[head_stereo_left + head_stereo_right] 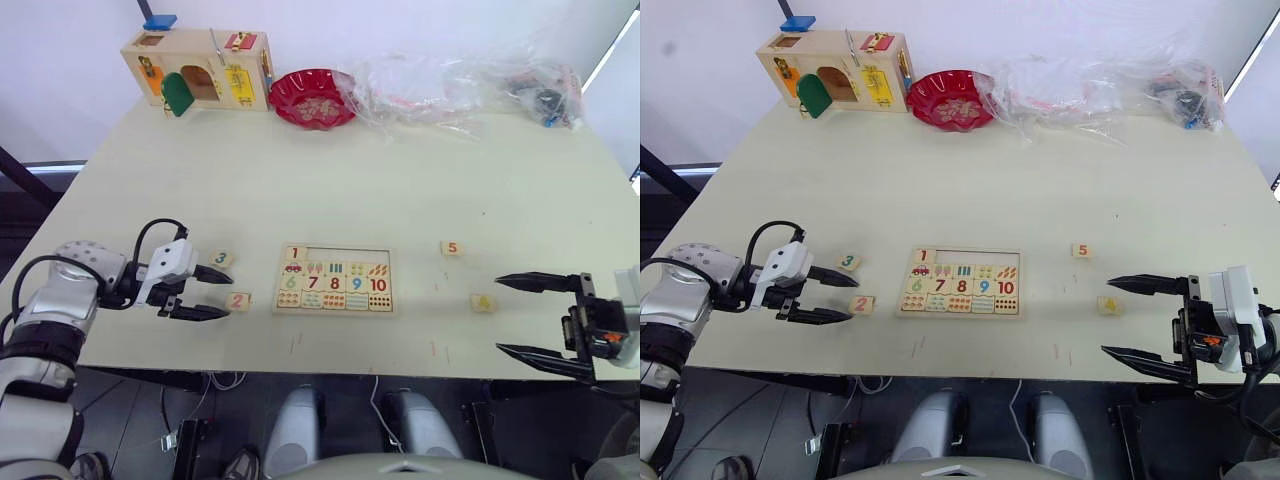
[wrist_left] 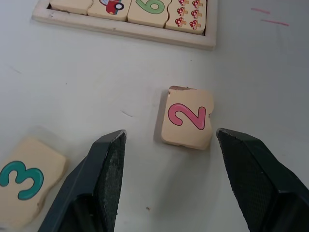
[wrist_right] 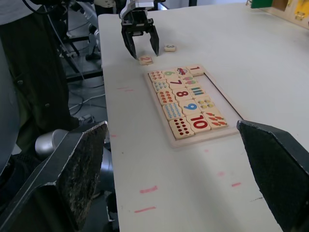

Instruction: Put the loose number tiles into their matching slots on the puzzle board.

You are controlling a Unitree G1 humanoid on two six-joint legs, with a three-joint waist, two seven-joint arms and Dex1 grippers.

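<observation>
The puzzle board [image 1: 340, 251] lies at the table's front centre, its lower rows filled and a 1 tile [image 1: 295, 253] in its top left slot. Left of it lie two loose number tiles, the green 3 [image 1: 221, 259] and the pink 2 [image 1: 238, 300]. My left gripper [image 1: 228, 293] is open and low over the table, its fingertips just short of the 2 tile [image 2: 187, 117]. To the board's right lie the orange 5 [image 1: 452, 248] and the yellow 4 [image 1: 483, 302]. My right gripper [image 1: 498, 315] is open, its fingertips just right of the 4.
A wooden box with coloured doors [image 1: 200, 68] stands at the back left, a red bowl [image 1: 313, 97] beside it and crumpled clear plastic bags [image 1: 450, 85] at the back right. The table's front edge runs just below both grippers.
</observation>
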